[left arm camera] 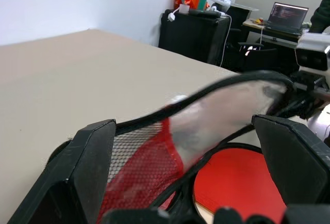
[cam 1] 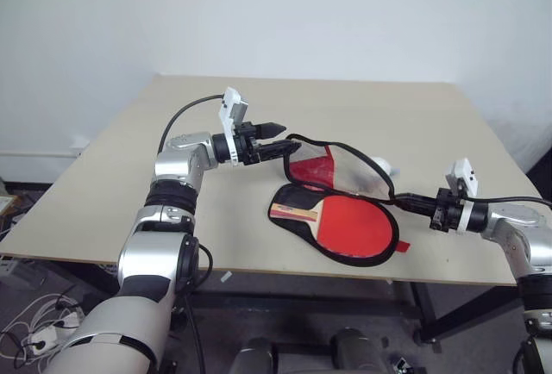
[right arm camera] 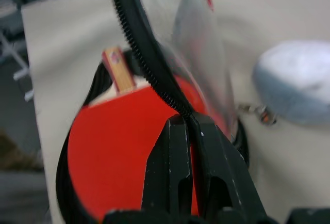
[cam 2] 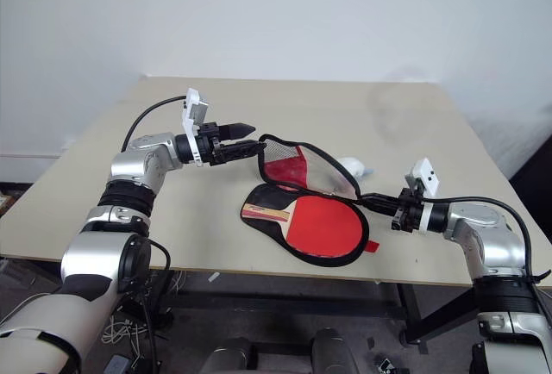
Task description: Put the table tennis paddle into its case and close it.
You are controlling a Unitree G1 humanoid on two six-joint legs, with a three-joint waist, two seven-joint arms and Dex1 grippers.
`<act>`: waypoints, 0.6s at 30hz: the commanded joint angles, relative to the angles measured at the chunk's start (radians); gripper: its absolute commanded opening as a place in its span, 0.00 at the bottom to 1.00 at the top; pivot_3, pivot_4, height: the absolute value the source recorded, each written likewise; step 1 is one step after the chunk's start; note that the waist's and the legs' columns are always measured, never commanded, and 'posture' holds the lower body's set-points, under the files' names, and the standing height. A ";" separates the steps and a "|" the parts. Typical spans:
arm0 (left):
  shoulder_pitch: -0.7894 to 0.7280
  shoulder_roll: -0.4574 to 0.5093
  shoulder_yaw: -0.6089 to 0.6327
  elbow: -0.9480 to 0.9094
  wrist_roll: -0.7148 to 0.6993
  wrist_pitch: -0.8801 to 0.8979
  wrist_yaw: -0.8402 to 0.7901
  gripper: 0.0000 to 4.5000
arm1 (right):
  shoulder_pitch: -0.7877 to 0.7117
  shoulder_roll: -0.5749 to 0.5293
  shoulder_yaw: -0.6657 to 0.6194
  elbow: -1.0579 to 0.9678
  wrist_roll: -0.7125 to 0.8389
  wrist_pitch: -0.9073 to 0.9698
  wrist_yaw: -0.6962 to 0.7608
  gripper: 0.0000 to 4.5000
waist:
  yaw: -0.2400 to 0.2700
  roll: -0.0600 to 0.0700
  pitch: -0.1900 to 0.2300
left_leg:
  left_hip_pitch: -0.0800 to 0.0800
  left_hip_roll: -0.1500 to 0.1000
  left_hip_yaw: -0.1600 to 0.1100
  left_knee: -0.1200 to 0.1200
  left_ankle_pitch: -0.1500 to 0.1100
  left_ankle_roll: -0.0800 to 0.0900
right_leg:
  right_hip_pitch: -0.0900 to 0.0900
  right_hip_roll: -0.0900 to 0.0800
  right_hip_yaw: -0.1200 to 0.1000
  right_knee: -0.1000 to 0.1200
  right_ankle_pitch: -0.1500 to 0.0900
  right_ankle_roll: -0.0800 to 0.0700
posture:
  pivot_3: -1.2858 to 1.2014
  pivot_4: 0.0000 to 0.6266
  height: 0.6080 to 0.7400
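The table tennis paddle [cam 1: 349, 223] is lying in the lower half of the case [cam 1: 304, 234] on the tabletop [cam 1: 112, 184]. The lid edge is pinched by the closed right end effector [cam 1: 404, 202]. If that thin edge slips out, the lid may flop down crooked. The left end effector [cam 1: 278, 146] is held level and wide open; its fingers seem to be around the lid's other end.
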 commanded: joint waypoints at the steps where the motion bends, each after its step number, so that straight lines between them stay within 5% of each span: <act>1: -0.035 -0.002 0.006 -0.013 -0.015 -0.007 -0.004 1.00 | 0.001 -0.019 0.022 0.005 -0.037 -0.040 0.023 0.01 | 0.000 0.000 0.000 | 0.000 0.000 0.000 0.000 0.000 0.000 | 0.000 0.000 0.000 0.000 0.000 0.000 | 0.52 0.00 1.00; 6: -0.034 -0.006 0.001 -0.013 -0.011 -0.011 -0.004 1.00 | -0.011 -0.021 0.030 0.039 -0.062 -0.052 0.023 0.05 | 0.000 0.000 0.000 | 0.000 0.000 0.000 0.002 0.000 0.000 | 0.001 0.000 0.000 0.000 0.000 0.001 | 0.52 0.00 1.00; 18: -0.037 -0.013 -0.008 -0.015 -0.007 -0.011 -0.006 1.00 | -0.001 -0.052 0.044 0.059 -0.103 -0.077 0.052 0.76 | 0.001 0.000 0.000 | -0.001 0.000 0.000 0.002 0.000 0.000 | 0.000 0.000 0.000 0.000 0.000 0.001 | 0.52 0.00 1.00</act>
